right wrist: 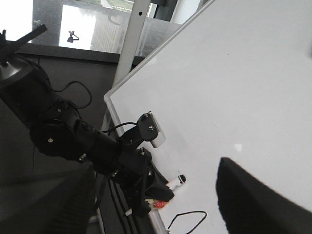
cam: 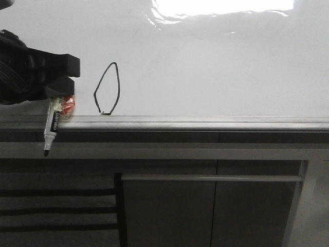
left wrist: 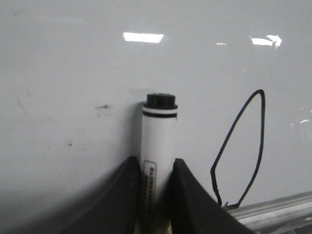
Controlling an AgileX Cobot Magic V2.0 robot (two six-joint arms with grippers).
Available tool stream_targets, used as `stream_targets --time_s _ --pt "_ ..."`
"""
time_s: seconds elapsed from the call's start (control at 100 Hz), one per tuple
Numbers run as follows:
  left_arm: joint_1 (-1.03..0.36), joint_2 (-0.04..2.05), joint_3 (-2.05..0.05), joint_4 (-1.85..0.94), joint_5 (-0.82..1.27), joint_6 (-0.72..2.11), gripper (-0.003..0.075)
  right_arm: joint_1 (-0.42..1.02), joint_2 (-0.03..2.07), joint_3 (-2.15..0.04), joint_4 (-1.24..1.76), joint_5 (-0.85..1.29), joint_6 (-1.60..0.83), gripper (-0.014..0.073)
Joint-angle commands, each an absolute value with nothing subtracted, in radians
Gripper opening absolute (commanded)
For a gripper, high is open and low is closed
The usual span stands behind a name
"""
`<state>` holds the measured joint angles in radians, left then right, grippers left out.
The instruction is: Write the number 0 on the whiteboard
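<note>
The whiteboard [cam: 216, 67] fills the upper front view, with its grey rail [cam: 205, 122] along the lower edge. The number 0 [cam: 108, 88] is a thin black loop just above the rail; it also shows in the left wrist view [left wrist: 241, 151] and the right wrist view [right wrist: 187, 219]. My left gripper [cam: 64, 92] is to the left of the loop, shut on a white marker pen [cam: 53, 123] whose tip hangs below the rail. In the left wrist view the gripper [left wrist: 155, 163] clamps the marker [left wrist: 159, 131]. My right gripper [right wrist: 153, 204] is open and empty, away from the board.
Grey cabinet panels [cam: 205, 206] and a horizontal bar [cam: 211, 178] lie below the rail. Bright glare [cam: 221, 7] sits at the board's top. Something red [cam: 68, 105] shows by the left gripper. The left arm [right wrist: 73, 136] shows in the right wrist view.
</note>
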<state>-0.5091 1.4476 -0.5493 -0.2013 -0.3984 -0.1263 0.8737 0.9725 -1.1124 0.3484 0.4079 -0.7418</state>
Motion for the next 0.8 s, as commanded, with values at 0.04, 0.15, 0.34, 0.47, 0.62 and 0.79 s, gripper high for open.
stream_targets --time_s 0.04,0.15,0.34,0.47,0.62,0.79 --pt "-0.501 1.434 -0.579 -0.218 -0.487 -0.123 -0.0014 0.871 0.956 -1.139 0.349 0.365 -0.746 0.0444" --pt "-0.501 1.434 -0.579 -0.218 -0.491 -0.123 0.0017 0.871 0.956 -1.139 0.349 0.365 -0.746 0.0444" --pt "-0.501 1.434 -0.579 -0.203 -0.526 -0.120 0.0368 0.871 0.956 -1.139 0.349 0.367 -0.746 0.0444" --pt "-0.501 1.434 -0.579 -0.207 -0.538 -0.120 0.0494 0.871 0.956 -1.139 0.349 0.367 -0.746 0.0444" --pt "-0.501 1.434 -0.579 -0.207 -0.538 -0.120 0.0494 0.871 0.956 -1.139 0.348 0.367 -0.746 0.0444" --pt "-0.507 1.401 -0.579 -0.169 -0.492 -0.120 0.0494 0.871 0.924 -1.139 0.335 0.371 -0.746 0.0444"
